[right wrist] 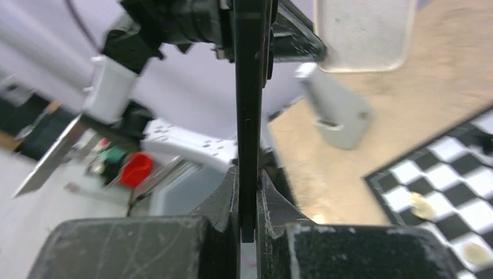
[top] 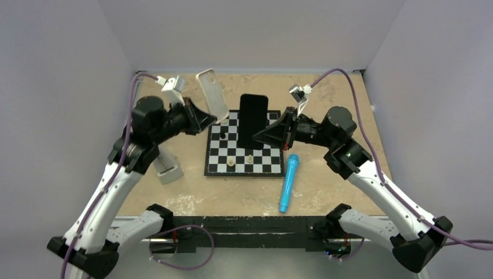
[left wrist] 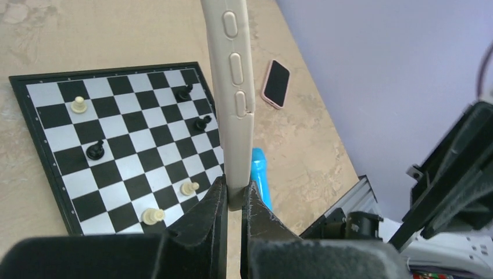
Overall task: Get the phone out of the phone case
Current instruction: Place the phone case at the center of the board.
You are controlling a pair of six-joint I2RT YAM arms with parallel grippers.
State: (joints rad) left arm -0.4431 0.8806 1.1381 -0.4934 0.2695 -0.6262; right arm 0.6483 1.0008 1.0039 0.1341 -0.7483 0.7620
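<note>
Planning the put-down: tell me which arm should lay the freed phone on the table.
Right. The right fingers are shut on the black phone, roughly flat above the chessboard, so it need only lower it. The left fingers clamp the empty case.

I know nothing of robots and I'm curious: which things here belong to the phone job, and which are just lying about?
For the job: phone case, held in the left pincer; black phone, held in the right pincer.

Lying about: chessboard, chess pieces, blue pen-shaped thing, grey block, second phone in a pink case.
</note>
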